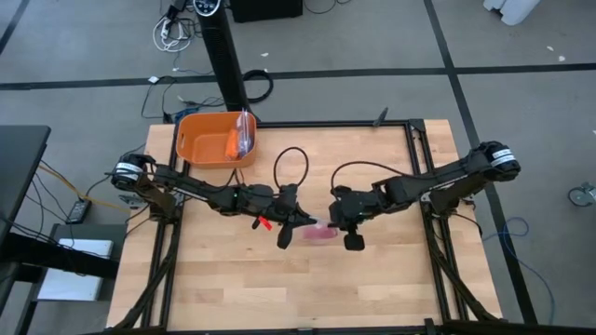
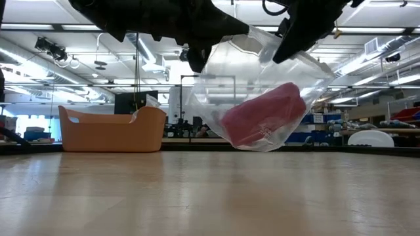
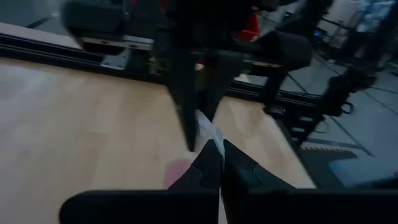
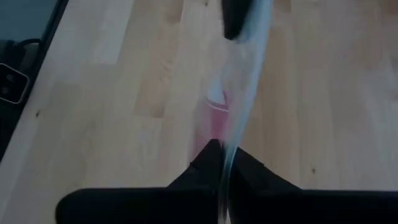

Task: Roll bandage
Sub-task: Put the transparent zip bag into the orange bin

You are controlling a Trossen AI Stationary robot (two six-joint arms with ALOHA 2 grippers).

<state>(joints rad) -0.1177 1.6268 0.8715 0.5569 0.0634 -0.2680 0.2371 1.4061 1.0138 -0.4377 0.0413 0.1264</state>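
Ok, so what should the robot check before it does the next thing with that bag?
1. Left hand pinching the clear bag: ok, fingers shut on its edge.
2. Right hand pinching the bag: ok, shut on the other edge.
3. Bag off the table: ok, it hangs above the wood in the low view.
4. Bandage inside the bag: ok, the pink roll sits at the bottom.
5. Bag mouth open enough to get the bandage out: cannot tell.
6. Orange tub out of the way: ok, far corner.
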